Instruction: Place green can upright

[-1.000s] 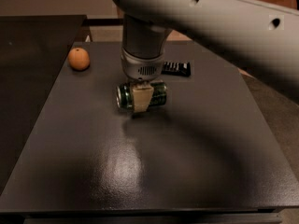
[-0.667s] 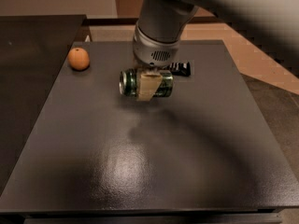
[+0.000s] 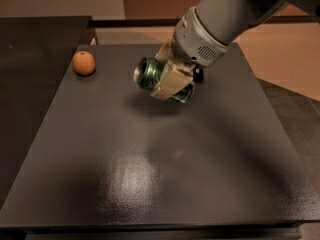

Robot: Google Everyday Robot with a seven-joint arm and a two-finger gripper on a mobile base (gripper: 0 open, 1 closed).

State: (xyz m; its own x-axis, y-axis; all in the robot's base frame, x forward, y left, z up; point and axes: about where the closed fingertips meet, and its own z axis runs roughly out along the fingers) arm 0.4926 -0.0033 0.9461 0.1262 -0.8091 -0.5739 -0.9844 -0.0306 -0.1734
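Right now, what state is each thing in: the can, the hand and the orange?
can: gripped, tilted on its side, seemingly lifted just off the table, not yet upright.
hand: shut on the can, over the far middle of the table.
orange: resting on the table near its far left corner, apart from the hand.

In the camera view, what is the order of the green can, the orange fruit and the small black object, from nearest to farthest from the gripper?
1. green can: clamped in the gripper, tilted, over the far middle of the table.
2. small black object: just behind the gripper, toward the right of the picture.
3. orange fruit: on the table, well off to the left near the far edge.
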